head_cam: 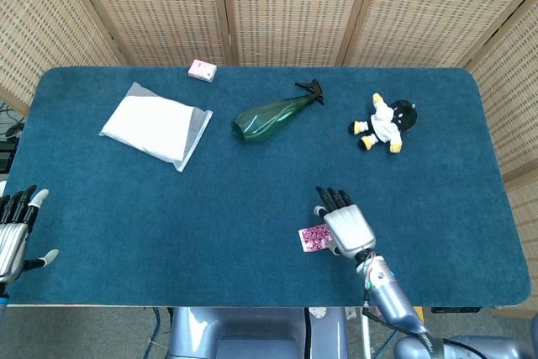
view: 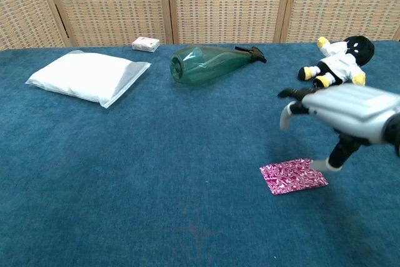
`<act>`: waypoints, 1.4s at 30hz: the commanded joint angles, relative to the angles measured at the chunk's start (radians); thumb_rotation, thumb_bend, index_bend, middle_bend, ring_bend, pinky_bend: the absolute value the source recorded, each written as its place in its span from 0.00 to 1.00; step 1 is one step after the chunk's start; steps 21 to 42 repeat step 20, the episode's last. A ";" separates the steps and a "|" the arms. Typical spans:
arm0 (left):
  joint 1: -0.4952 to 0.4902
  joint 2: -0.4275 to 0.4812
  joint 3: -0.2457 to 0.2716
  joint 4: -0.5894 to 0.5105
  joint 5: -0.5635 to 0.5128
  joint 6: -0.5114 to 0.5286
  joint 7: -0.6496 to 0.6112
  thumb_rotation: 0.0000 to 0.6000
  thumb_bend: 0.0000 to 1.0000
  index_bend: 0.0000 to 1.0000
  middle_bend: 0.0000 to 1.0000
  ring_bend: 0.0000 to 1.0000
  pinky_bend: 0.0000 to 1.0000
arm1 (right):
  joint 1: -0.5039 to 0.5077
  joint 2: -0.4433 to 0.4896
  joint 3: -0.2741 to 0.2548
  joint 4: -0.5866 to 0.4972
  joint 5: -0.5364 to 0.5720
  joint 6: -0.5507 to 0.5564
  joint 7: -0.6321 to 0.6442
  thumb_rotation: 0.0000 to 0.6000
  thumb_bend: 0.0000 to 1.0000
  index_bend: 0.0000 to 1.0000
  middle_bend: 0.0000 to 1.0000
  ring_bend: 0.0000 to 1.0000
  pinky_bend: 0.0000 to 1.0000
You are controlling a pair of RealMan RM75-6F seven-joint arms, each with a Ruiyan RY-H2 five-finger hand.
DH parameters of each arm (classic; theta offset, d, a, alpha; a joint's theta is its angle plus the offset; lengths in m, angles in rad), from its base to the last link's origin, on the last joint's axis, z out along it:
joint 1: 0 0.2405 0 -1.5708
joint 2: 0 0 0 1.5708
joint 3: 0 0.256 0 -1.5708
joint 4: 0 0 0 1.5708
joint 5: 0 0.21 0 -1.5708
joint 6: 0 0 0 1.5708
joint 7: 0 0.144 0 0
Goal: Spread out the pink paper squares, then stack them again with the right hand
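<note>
The pink paper squares [view: 293, 175] lie as one flat patterned stack on the blue table near its front edge; in the head view the stack [head_cam: 313, 239] peeks out left of my right hand. My right hand [view: 350, 114] hovers above and to the right of the stack, fingers spread, holding nothing, and its thumb tip hangs just off the stack's right edge. From above, the right hand [head_cam: 347, 224] sits beside the stack. My left hand [head_cam: 14, 229] stays open at the table's front left corner, far from the paper.
A white plastic bag [head_cam: 157, 124] lies at the back left, a small pink box [head_cam: 202, 70] behind it. A green spray bottle [head_cam: 273, 112] lies on its side mid-back. A plush toy [head_cam: 385, 122] sits at the back right.
</note>
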 commanded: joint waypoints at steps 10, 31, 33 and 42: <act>0.001 -0.003 0.000 0.005 0.006 0.005 -0.004 1.00 0.15 0.00 0.00 0.00 0.00 | -0.266 0.243 -0.079 0.230 -0.385 0.343 0.570 1.00 0.00 0.01 0.00 0.00 0.05; 0.005 -0.007 0.000 0.011 0.016 0.017 -0.013 1.00 0.15 0.00 0.00 0.00 0.00 | -0.388 0.195 -0.117 0.370 -0.431 0.435 0.665 1.00 0.00 0.00 0.00 0.00 0.00; 0.005 -0.007 0.000 0.011 0.016 0.017 -0.013 1.00 0.15 0.00 0.00 0.00 0.00 | -0.388 0.195 -0.117 0.370 -0.431 0.435 0.665 1.00 0.00 0.00 0.00 0.00 0.00; 0.005 -0.007 0.000 0.011 0.016 0.017 -0.013 1.00 0.15 0.00 0.00 0.00 0.00 | -0.388 0.195 -0.117 0.370 -0.431 0.435 0.665 1.00 0.00 0.00 0.00 0.00 0.00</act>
